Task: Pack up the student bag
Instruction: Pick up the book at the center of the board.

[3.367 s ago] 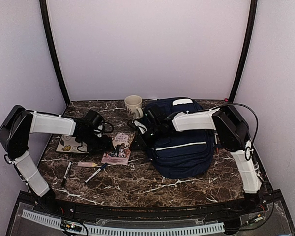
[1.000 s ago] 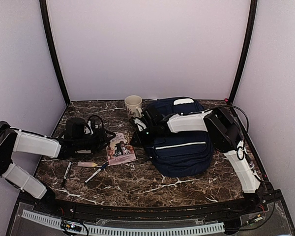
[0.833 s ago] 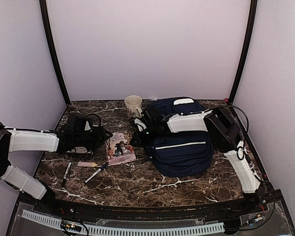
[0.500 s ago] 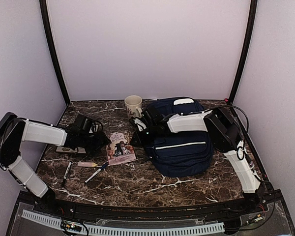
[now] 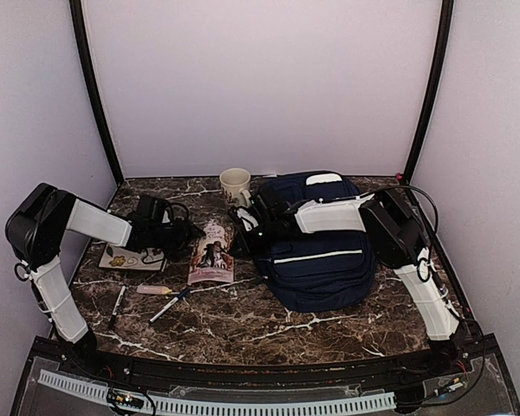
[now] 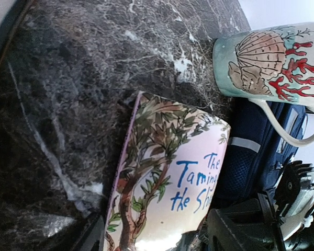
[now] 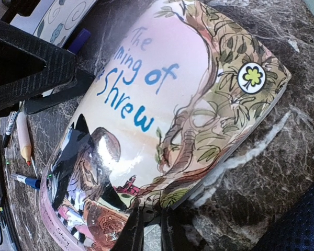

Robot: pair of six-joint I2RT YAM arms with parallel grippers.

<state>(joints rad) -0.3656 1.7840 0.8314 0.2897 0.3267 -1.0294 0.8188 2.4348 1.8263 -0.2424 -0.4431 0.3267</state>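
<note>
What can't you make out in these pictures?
- Student bag opening: the right arm covers it in the top view.
- Left tool gripping the book? Its tips are cut off by the left wrist view's bottom edge.
- Notebook cover: half hidden by the left arm in the top view.

student bag [image 5: 322, 279] | navy, white stripes (white top patch) | lying flat | right of centre

One student bag [image 5: 322, 260], one mug [image 5: 235, 184], two books [image 5: 212, 256], two pens [image 5: 169, 305], one pencil [image 5: 153, 289]

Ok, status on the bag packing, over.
Left end effector wide at book, grip unclear. Right end effector shut at book's edge. Book not in bag yet. Mug close behind.
</note>
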